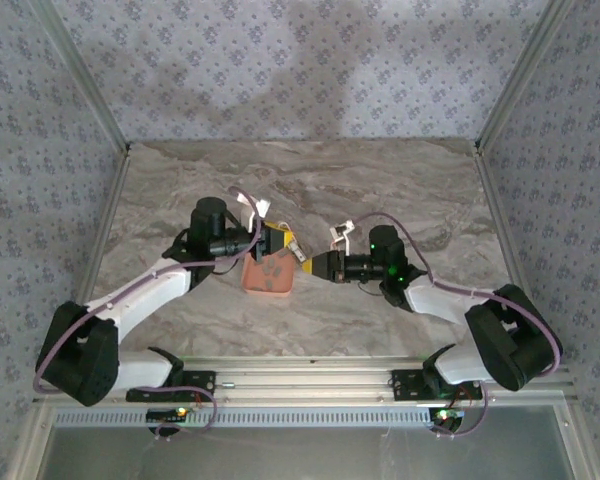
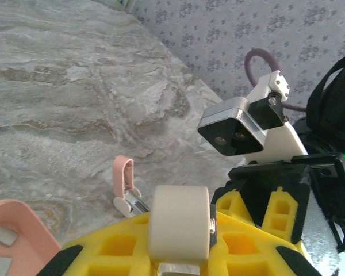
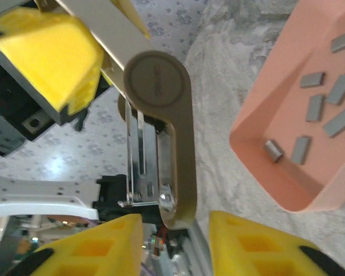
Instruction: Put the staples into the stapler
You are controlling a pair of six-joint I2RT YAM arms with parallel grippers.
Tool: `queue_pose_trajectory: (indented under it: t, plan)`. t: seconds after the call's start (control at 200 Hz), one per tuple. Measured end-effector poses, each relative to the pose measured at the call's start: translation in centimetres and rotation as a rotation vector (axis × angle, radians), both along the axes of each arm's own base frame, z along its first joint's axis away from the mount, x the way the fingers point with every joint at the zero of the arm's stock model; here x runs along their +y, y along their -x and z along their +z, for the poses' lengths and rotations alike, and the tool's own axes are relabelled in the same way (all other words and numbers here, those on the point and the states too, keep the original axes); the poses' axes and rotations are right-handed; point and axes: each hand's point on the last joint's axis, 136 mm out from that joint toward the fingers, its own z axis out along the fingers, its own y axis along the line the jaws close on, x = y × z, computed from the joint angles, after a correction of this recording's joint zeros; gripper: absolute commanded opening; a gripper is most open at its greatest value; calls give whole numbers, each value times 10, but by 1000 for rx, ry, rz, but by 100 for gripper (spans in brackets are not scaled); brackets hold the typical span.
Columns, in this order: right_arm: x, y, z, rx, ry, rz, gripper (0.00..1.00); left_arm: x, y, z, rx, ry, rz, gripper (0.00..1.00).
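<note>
Clamping opened tan stapler (image 3: 161, 86) in closed left gripper (image 2: 175, 253), holding right gripper (image 3: 175, 224) fingers parted at its near end, seeing staples (image 3: 322, 109) lying loose in salmon-pink tray (image 3: 259, 144) just beside, showing as short flat dull-grey bars.

I note the left hand (image 1: 291, 249) and right hand (image 1: 316, 265) nearly meeting above the pink tray (image 1: 264, 280), with the tan stapler (image 3: 168, 115) bridging the gap: no passage there. The stapler (image 2: 124, 183) is held near the tray. The far counter (image 1: 310, 180) lies open.
</note>
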Motion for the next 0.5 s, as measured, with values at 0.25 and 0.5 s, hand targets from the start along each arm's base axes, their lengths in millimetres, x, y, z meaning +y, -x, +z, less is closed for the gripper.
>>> queue_pose_trajectory:
  t: [0.25, 0.5]
  plan:
    - [-15, -3, 16, -142, 122, -58, 57, 9, -5, -5, 33, -78, 65, 8]
    - [-40, -9, 32, -327, 309, -143, 60, 11, -6, -7, 47, -157, 103, 8]
